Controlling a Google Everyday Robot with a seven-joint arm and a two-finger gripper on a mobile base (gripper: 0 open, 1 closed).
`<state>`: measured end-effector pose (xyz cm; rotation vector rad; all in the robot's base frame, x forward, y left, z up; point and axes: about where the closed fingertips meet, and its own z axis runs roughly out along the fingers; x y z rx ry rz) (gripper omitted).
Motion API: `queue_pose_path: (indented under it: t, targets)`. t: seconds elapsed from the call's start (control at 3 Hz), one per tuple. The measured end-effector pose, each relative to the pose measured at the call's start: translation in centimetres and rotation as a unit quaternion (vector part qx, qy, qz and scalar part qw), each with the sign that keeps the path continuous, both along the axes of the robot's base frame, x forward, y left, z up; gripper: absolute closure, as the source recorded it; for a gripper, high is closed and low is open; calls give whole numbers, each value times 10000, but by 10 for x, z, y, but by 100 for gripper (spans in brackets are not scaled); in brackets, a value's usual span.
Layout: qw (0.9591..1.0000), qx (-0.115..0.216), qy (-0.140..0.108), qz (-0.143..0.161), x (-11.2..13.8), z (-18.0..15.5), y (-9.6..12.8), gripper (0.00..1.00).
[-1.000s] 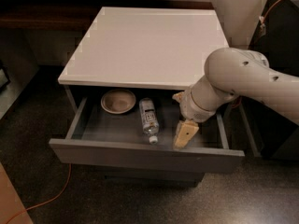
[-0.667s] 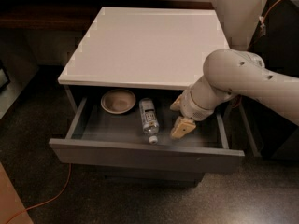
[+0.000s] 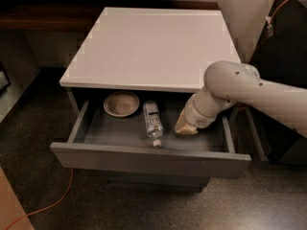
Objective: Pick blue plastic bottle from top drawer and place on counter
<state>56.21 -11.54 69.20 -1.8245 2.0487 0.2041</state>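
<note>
1. The beige bowl (image 3: 121,103) sits at the back left of the open top drawer (image 3: 144,160).
2. The blue plastic bottle (image 3: 153,123) lies on its side beside the bowl, cap toward the drawer front, and has not moved.
3. The gripper (image 3: 186,126), low in the drawer, has edged left toward the bottle but remains apart from it. The gripper is nearly closed and still closing. Judging by this, the grasp approach is under way and the counter (image 3: 153,47) placement is still undone.

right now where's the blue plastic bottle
The blue plastic bottle lies on its side in the open top drawer, between the beige bowl to picture-left and the gripper to picture-right.
</note>
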Motion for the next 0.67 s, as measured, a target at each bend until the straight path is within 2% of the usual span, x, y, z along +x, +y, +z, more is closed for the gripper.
queue_pose_path:
  t: [0.33,0.67]
  targets:
    - [9999,-39,158,-6,-1,-22,-1,100]
    - [9996,-75,267,60,-7,-40,6,100]
